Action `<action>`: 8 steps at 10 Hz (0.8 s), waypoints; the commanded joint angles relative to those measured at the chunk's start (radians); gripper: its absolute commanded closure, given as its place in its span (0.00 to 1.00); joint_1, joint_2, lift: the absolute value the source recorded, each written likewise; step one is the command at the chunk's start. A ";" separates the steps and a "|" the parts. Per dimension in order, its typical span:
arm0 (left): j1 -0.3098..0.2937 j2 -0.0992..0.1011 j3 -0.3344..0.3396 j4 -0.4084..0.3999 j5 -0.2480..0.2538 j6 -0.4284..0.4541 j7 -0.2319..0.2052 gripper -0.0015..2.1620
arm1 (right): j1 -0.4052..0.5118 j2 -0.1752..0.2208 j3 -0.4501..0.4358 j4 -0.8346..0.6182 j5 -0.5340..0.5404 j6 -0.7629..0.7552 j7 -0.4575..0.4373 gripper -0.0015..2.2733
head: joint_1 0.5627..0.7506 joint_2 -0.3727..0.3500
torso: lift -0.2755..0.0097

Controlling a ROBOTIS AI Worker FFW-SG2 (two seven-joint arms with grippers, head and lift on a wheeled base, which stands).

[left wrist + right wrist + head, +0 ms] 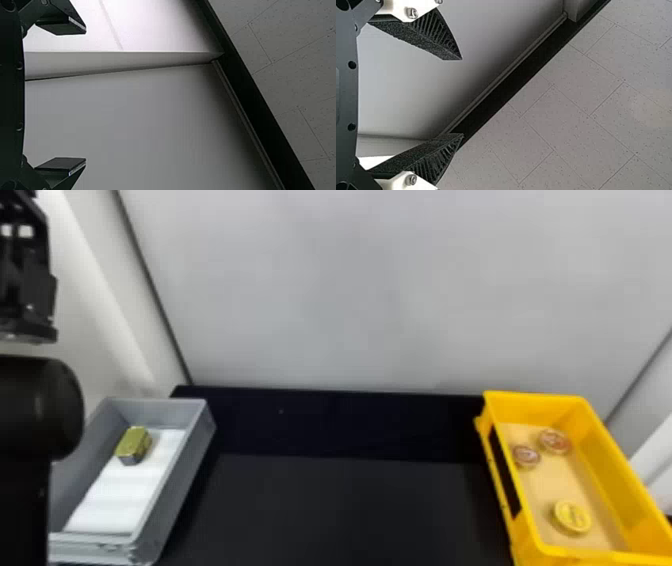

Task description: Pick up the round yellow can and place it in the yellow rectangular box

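Observation:
In the head view my left gripper (27, 275) is raised at the upper left edge, high above the grey box. The left wrist view has the left gripper (85, 97) open, its fingers wide apart with nothing between them. My right gripper (462, 97) stands open and holds nothing, with a wall and ceiling tiles beyond it. The round yellow can (572, 517) lies flat inside the yellow rectangular box (620, 470), at its near end. Neither gripper is near it.
Two round reddish cans (554, 441) lie toward the far end of the yellow box. On the left, a grey box (175, 490) holds a gold-coloured block (133, 444) on a white sheet. A dark table (340, 510) lies between the boxes, with a pale wall behind.

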 commanded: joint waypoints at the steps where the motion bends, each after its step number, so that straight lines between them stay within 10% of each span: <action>1: 0.002 0.000 0.000 0.000 0.000 0.000 0.000 0.05 | 0.001 0.000 0.001 -0.002 0.003 0.000 0.000 0.05 | 0.53 0.59 | 0.93; 8: 0.002 -0.001 0.000 -0.002 0.000 0.005 0.002 0.05 | 0.010 0.000 -0.007 -0.009 0.008 0.002 -0.003 0.05 | 0.53 0.59 | 0.93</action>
